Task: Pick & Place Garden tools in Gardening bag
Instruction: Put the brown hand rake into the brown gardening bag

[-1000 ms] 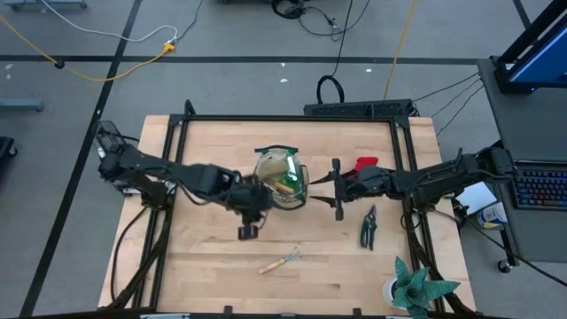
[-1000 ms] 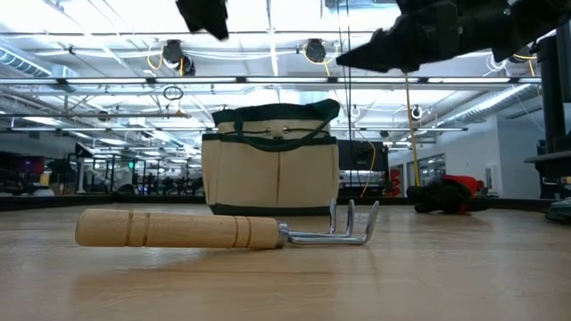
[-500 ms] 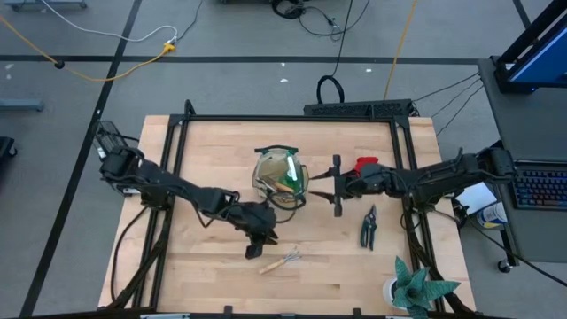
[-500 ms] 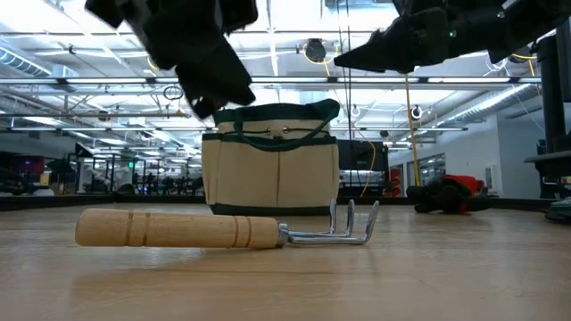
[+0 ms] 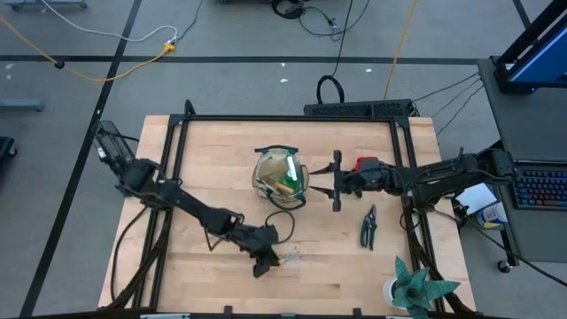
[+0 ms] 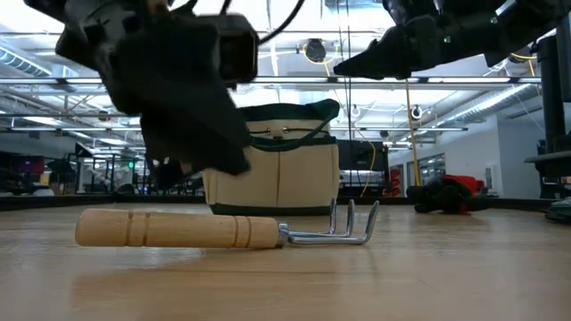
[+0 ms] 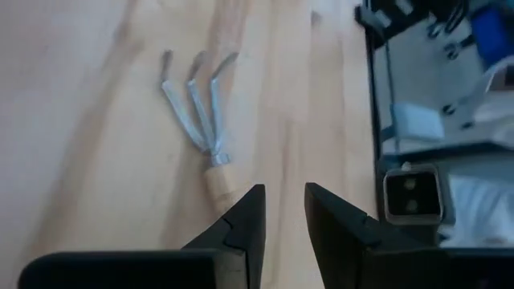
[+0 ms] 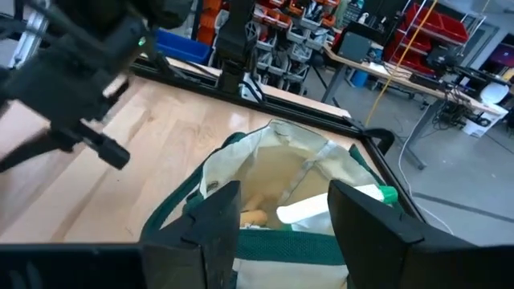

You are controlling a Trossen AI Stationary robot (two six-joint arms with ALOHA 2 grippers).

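A wooden-handled hand rake (image 5: pixel 285 259) lies flat on the table near its front edge, handle (image 6: pixel 169 229) to one side and tines (image 7: pixel 195 100) to the other. My left gripper (image 7: pixel 283 221) hovers open just above the handle end, slanting down, clear of it in the low view (image 6: pixel 201 147). The gardening bag (image 5: pixel 282 180) stands upright at the table's middle, and inside it are a spray bottle (image 8: pixel 337 205) and a wooden handle (image 8: pixel 253 217). My right gripper (image 5: pixel 336 186) hangs open above the bag's right side, touching nothing.
Pruning shears (image 5: pixel 368 226) lie right of the bag and a red glove (image 5: pixel 365 165) lies farther back. A spiky green plant in a white pot (image 5: pixel 412 285) stands at the near right corner. Bare wood stretches left of the rake.
My left gripper has come down from beside the bag toward the table's near edge, tipping and rolling as it went. It now hangs low over the rake's handle. The rake, the bag and my right gripper have kept their places.
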